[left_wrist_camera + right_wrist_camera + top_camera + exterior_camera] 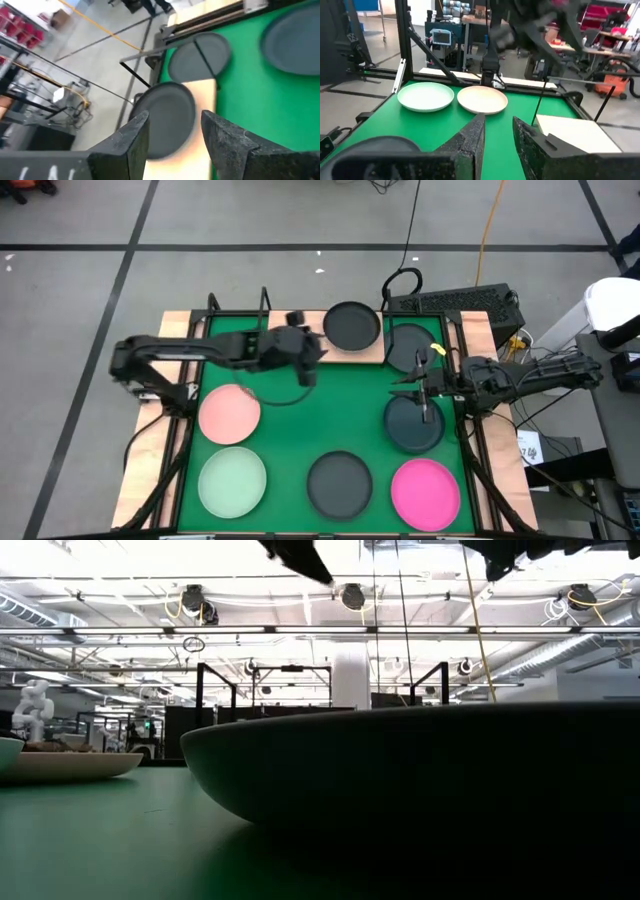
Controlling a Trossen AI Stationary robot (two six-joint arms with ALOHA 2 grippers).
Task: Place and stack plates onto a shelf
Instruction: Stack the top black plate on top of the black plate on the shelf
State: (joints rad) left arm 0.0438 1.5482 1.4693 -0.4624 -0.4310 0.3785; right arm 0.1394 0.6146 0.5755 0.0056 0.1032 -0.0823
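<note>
Placement step: we judge one black plate (352, 326) set on the shelf (372, 352), ahead of the left gripper (172, 137), fingers open, empty. Right gripper (495, 131), fingers parted, hovers over the dark teal plate (414, 423); next, grip its rim.

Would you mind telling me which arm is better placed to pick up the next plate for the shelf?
The right. Its gripper hangs directly over the dark teal plate, fingers open. The left gripper hovers over the shelf beside the black plate.
</note>
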